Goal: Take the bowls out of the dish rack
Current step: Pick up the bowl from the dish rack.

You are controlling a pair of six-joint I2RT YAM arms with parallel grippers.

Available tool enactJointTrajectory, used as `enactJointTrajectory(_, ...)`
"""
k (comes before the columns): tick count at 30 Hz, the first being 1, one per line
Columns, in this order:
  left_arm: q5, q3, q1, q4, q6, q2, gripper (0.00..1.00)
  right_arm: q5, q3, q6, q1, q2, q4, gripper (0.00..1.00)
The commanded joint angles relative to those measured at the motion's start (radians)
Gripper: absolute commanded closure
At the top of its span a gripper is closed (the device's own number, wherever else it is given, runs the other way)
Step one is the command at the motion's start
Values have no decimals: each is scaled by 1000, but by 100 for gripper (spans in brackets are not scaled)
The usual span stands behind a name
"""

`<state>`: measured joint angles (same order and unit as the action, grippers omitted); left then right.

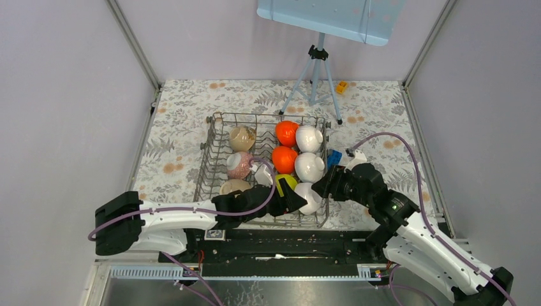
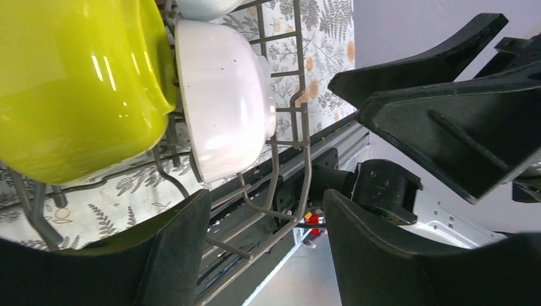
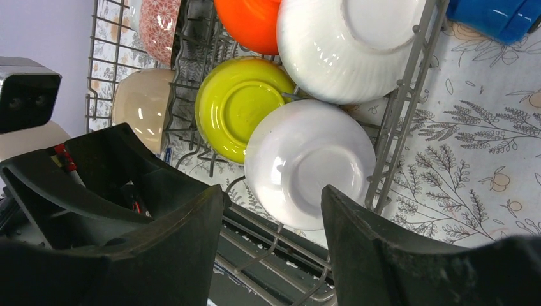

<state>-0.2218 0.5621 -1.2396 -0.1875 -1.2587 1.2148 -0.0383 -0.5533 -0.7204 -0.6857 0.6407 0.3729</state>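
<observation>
Top external view: on the flowered bench (image 1: 178, 127) the dish rack (image 1: 208, 153) sits square, its rows of bowls running away from the arm bases. Both arms stretch low and inward to its near right corner. The left end effector (image 1: 297, 201) and right end effector (image 1: 323, 185), both spread, sit either side of a white bowl (image 1: 311, 199). It stands on edge with its foot facing the right arm, and a lime bowl (image 1: 285, 181) is just beside it.

Grey wire dish rack (image 1: 255, 115). Inside: orange bowls (image 1: 286, 133), white bowls (image 1: 309, 167), lime-yellow bowl (image 3: 237, 105), pink patterned bowl (image 1: 240, 164), beige bowls (image 1: 242, 136). Pale surface (image 1: 178, 127), grey leaf print, orange blossoms.
</observation>
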Motion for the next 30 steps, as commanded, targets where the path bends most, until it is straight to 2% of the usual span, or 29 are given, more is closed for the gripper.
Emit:
enactJointTrajectory(1,-51,-22,-11,-127,-59,23,32,-14,11,-17,4,-5,-16,37)
enactJointTrajectory(7,-61,-39,-11,-159,-93,60,36,-25,25,-22,4,5,-16,39)
enactJointTrajectory(13,-74,-26,-11,-128,-102,85,35,-37,26,-18,5,26,-22,37)
enactJointTrajectory(30,-67,-10,-11,-264,-17,158,39,-48,55,-29,4,40,-43,41)
